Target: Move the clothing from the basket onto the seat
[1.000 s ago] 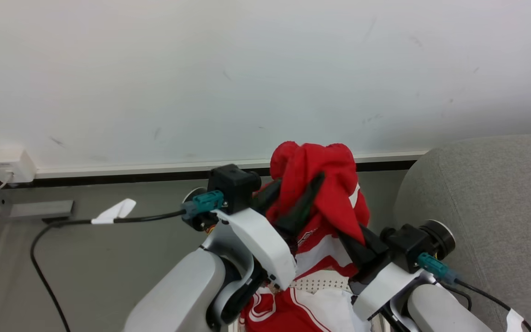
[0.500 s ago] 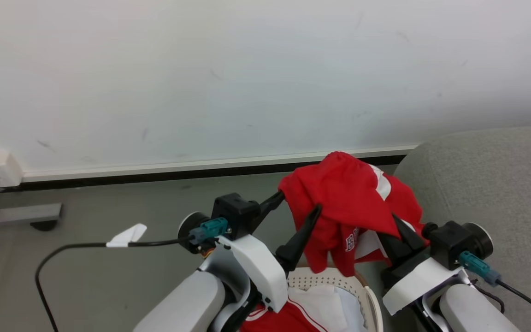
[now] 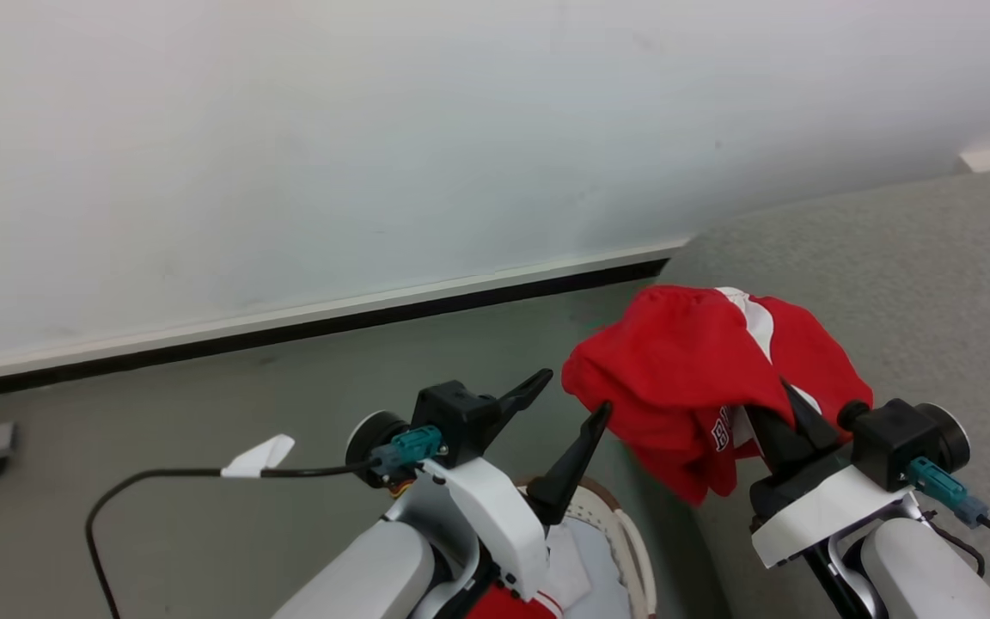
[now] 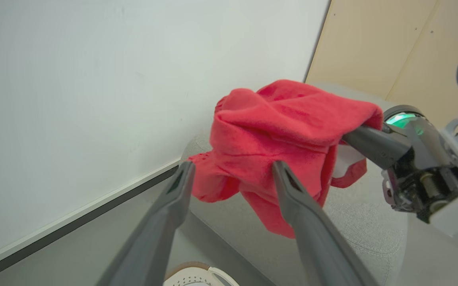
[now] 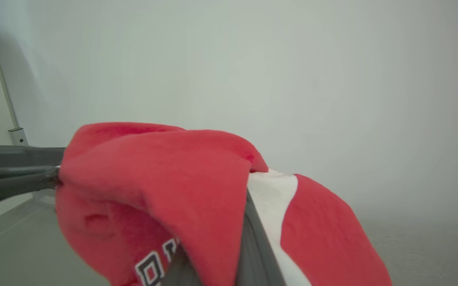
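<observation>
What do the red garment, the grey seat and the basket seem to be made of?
The red garment: soft, matte knit fabric, probably a sports polyester; it folds and droops limply. The seat: light-grey woven upholstery, matte, with a fine grainy texture; its rounded edge suggests padding. The basket: smooth cream-white plastic, judging by the rows of moulded holes.

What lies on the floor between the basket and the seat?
Nothing. In the head view, a narrow strip of bare grey floor separates the basket from the seat.
</observation>
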Motion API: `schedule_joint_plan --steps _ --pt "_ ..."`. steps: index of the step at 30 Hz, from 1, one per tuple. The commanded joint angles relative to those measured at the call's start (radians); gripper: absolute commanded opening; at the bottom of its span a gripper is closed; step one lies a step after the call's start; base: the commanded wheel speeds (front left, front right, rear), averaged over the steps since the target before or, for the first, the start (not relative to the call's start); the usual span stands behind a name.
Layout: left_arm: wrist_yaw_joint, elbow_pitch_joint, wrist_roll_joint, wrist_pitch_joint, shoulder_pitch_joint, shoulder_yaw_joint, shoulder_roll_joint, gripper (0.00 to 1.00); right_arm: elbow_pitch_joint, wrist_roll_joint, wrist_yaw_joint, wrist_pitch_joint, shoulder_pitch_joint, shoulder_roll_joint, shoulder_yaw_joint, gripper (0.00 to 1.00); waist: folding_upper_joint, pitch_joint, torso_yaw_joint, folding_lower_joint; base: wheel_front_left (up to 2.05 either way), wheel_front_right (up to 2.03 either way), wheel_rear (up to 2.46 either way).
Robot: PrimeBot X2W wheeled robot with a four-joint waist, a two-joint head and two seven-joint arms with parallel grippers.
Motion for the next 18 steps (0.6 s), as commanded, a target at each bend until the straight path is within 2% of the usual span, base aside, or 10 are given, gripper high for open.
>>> schedule_joint_plan --steps 1,11,18 --pt "-0.003 0.004 0.012 -0.009 0.001 -0.002 -0.002 1.0 -0.006 -0.004 0.0 0.0 0.012 -0.009 -0.009 0.0 -0.0001 0.01 -0.044 0.0 0.0 0.0 0.0" --pt "-0.011 0.021 0.015 -0.02 -0.011 -0.029 -0.02 1.0 -0.035 0.0 0.0 0.0 0.029 -0.025 -0.039 0.0 -0.0001 0.042 -0.151 0.0 0.0 0.0 0.0" --pt "-0.016 0.018 0.036 -0.021 -0.051 -0.046 -0.029 1.0 -0.068 0.001 0.0 0.0 0.017 -0.027 -0.083 0.0 -0.0001 0.119 -0.167 0.0 0.0 0.0 0.0"
